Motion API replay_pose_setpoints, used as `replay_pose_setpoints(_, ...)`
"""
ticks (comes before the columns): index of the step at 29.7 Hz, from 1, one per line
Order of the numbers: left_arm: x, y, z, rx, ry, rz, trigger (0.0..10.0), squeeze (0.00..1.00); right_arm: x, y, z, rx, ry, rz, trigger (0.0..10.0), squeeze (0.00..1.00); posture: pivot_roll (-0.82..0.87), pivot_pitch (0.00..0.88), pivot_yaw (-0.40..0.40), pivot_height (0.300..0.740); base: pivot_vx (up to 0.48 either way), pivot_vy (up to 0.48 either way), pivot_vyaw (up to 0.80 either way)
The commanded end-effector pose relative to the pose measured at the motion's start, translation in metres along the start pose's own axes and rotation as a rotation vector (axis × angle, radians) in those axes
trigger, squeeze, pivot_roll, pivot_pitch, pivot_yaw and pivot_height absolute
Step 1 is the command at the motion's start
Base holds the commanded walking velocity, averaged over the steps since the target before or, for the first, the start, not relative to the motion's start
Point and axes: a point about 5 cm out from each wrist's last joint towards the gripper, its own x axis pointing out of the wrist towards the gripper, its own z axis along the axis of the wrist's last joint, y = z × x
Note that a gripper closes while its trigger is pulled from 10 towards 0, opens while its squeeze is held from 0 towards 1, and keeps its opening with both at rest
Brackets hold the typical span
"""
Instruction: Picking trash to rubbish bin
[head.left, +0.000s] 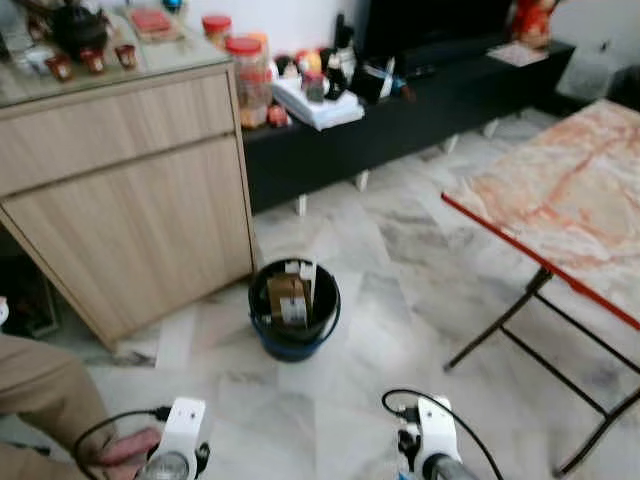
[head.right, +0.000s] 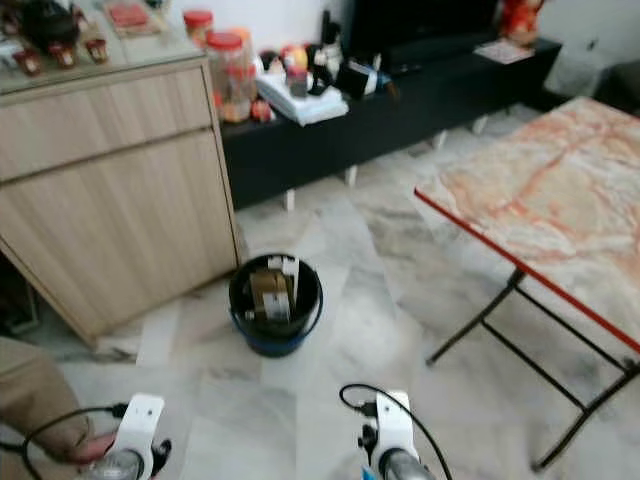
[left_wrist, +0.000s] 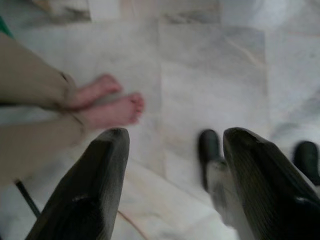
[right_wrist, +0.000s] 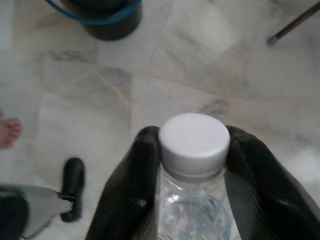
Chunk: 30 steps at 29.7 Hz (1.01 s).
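Right wrist view: our right gripper (right_wrist: 192, 165) has its jaws pinched on the neck of a clear plastic bottle with a white screw cap (right_wrist: 194, 141), one black finger on each side just under the cap. The bottle is held above the white marble-tiled floor (right_wrist: 200, 70). Ahead of it stands the round black rubbish bin with a blue rim (head.left: 293, 305), well apart from the bottle.

From the head views we see the bin on the floor just beside the front corner of the light wooden cabinet (head.left: 130, 200). Cardboard scraps and paper (head.left: 291, 295) already stand inside it. Open floor separates the bin from our arms and from the folding table with a marble-pattern tabletop and red edge (head.left: 560, 190) on the right. The table's dark metal legs (head.left: 520, 325) slant out over the floor on that side. A low black TV bench (head.left: 420, 95) carrying jars and clutter runs along the far wall.

Our left gripper (left_wrist: 172, 165) hangs with its jaws spread, holding nothing. A person's bare feet (left_wrist: 107, 102) and beige trouser legs (left_wrist: 30, 95) are near it on the floor.
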Motion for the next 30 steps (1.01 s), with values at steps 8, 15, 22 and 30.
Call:
replay_pose_setpoints(8, -0.0011, 0.0059, -0.0087, 0.004, 0.035, 0.016, 10.0, 0.00, 0.0016, 0.0037, 0.0089, -0.018, -0.032, 0.006, 10.0, 0.00, 0.10, 0.089, -0.081, 0.740, 0.251, 0.000, 0.00)
replay_pose_setpoints(15, -0.0012, 0.0057, -0.0090, 0.004, 0.035, 0.017, 10.0, 0.00, 0.0015, 0.0032, 0.0084, -0.018, -0.030, -0.002, 10.0, 0.00, 0.10, 0.084, -0.082, 0.740, 0.250, 0.000, 0.79)
replay_pose_setpoints(22, -0.0013, 0.0057, -0.0097, 0.005, 0.037, 0.015, 10.0, 0.00, 0.0015, 0.0032, 0.0088, -0.027, -0.034, 0.003, 10.0, 0.00, 0.10, 0.072, -0.079, 0.740, 0.249, 0.000, 0.58)
replay_pose_setpoints(30, -0.0014, 0.0054, -0.0100, 0.006, 0.037, 0.017, 10.0, 0.00, 0.0017, 0.0049, 0.0092, -0.009, -0.034, 0.009, 10.0, 0.00, 0.10, 0.064, -0.080, 0.740, 0.249, 0.000, 0.50)
